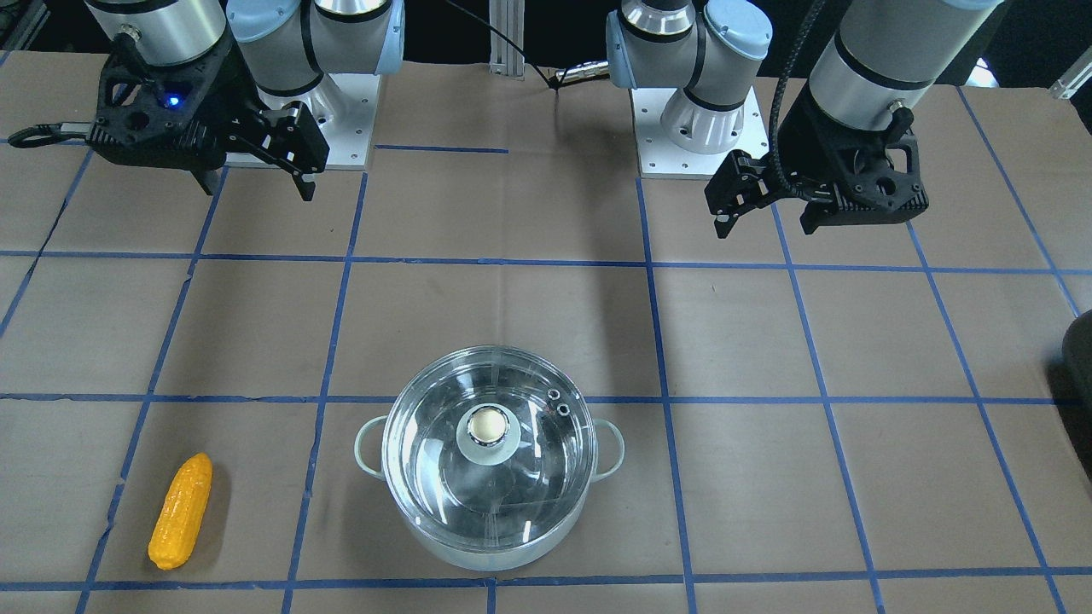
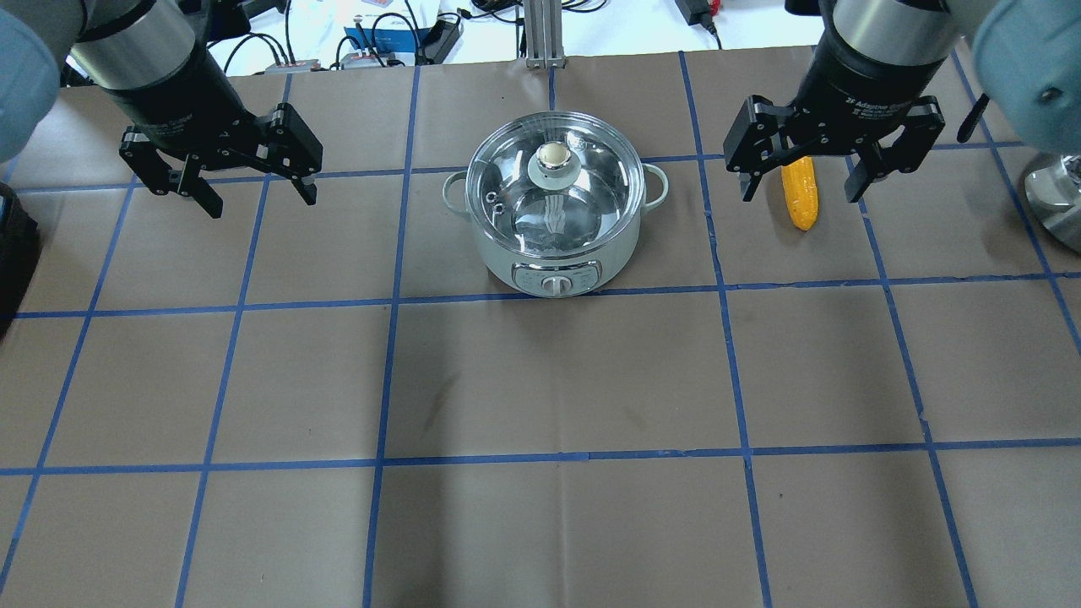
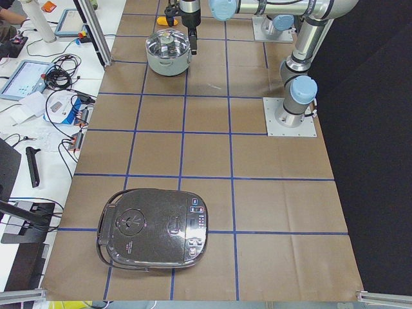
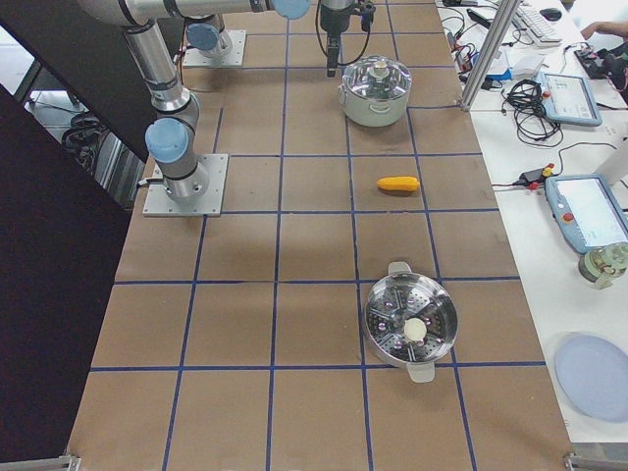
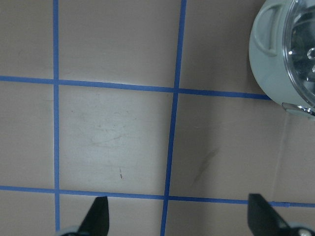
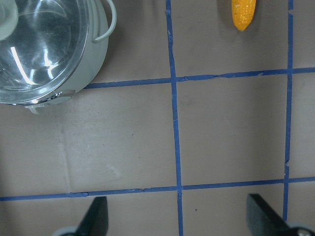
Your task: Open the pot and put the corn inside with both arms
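Black fingertips of the left end effector stand wide apart with nothing between them, over bare tabletop. The right end effector is spread just as wide and equally empty. Both hang high, back toward the robot's bases.

Ahead of them the pot sits between the two arms, its glass lid still seated and its knob upright at the centre. The corn lies flat on the tabletop on the robot's right side of the pot, apart from it.

I judge that the opening step is not yet begun. One end effector must come down on the knob, close, and lift straight up; the other must straddle the corn across its width.

Bare tabletop flanks the pot, room to set the lid down. Pot and corn lie nearer the far edge.
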{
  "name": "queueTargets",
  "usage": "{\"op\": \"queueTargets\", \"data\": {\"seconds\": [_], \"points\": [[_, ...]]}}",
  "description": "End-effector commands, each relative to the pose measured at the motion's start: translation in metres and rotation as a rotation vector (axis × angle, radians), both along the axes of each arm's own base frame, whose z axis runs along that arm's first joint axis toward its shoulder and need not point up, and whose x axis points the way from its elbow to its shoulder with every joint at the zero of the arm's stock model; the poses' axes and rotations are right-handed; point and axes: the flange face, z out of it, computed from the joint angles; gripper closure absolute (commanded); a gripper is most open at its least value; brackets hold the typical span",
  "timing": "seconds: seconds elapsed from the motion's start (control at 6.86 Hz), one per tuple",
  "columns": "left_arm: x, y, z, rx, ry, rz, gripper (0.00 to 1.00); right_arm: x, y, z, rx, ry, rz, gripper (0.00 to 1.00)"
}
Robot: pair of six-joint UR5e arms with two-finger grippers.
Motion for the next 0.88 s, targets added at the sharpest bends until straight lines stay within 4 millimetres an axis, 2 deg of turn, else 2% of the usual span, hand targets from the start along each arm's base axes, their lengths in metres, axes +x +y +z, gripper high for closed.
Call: {"op": "queueTargets", "data": {"seconds": [0.0, 0.15, 0.29, 0.44, 0.58, 0.73], "points": [[0.000, 0.000, 0.000, 0.001, 0.000, 0.000, 0.00, 0.000, -0.001, -0.001, 0.002, 0.000, 0.003, 0.00], [0.000, -0.002, -0.003, 0.007, 0.002, -0.002, 0.00, -0.009, -0.009, 0.001, -0.012, 0.013, -0.004, 0.00], [0.001, -0.011, -0.005, 0.007, 0.003, 0.001, 0.00, -0.022, -0.017, 0.003, -0.017, 0.029, -0.004, 0.00], [-0.011, -0.021, 0.002, -0.019, 0.011, -0.018, 0.00, -0.041, -0.054, -0.017, -0.006, 0.024, -0.026, 0.00], [-0.050, -0.038, 0.006, -0.034, 0.016, -0.032, 0.00, -0.059, -0.091, -0.045, -0.024, 0.027, -0.014, 0.00], [-0.105, -0.070, -0.008, -0.024, 0.018, -0.008, 0.00, -0.082, -0.130, -0.093, -0.019, 0.028, 0.032, 0.00]]}}
